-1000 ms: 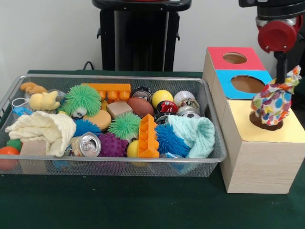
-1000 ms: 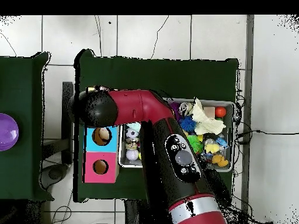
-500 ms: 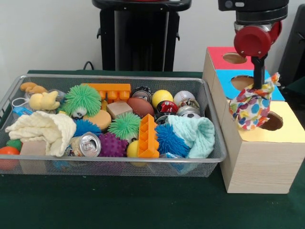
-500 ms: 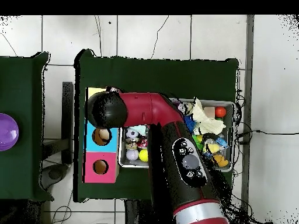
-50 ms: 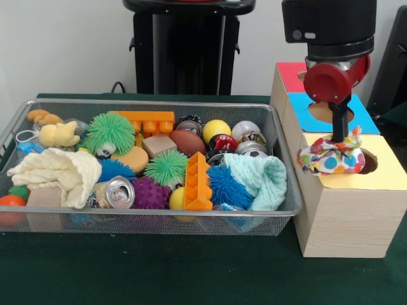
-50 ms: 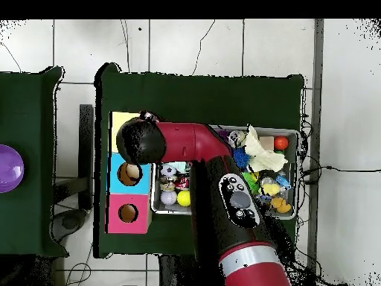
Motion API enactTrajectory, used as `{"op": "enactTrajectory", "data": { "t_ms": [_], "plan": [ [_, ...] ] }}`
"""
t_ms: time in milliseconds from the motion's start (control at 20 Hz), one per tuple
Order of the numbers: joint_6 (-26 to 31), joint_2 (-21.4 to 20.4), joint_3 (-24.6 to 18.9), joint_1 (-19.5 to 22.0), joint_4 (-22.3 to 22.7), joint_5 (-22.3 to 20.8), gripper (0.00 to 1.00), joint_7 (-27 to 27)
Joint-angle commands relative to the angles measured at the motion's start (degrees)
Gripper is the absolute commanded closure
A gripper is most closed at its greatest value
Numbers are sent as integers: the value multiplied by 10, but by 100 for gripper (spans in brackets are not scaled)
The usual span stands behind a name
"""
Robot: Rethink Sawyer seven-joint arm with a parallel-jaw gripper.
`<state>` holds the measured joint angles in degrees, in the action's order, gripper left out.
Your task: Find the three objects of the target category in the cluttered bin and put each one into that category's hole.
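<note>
Gripper point(image 5: 339, 136): clamped on the top of the spotted cloth point(image 5: 331, 157), low over the yellow section (fingers mostly hidden in the fabric).
Spotted cloth: bunched, sagging on the yellow top just beside the yellow hole point(image 5: 368, 162), partly covering its left edge.
Wooden box point(image 5: 343, 213): right of the bin; blue hole point(image 5: 324, 112) and red hole point(image 5: 301, 76) behind the arm.
Wire bin point(image 5: 146, 219): crowded; mint cloth point(image 5: 261, 181) at right, cream cloth point(image 5: 60, 173) at left, orange brick point(image 5: 198, 183), soda can point(image 5: 118, 192) and spiky balls between.
</note>
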<state>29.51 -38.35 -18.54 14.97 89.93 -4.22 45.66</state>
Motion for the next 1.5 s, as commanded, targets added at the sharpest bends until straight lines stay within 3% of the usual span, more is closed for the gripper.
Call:
{"op": "enactTrajectory", "data": {
  "t_ms": [50, 550, 750, 1050, 1500],
  "plan": [
    [-15, 47, 10, 2, 46, 33, 100, 170],
    [-5, 71, 11, -15, 36, 63, 100, 176],
    [-12, 74, -9, -5, 55, 76, 100, 160],
    [-10, 89, -23, 3, 47, 96, 100, 147],
    [-48, 113, -2, -11, 33, 93, 100, 152]
  ]
}}
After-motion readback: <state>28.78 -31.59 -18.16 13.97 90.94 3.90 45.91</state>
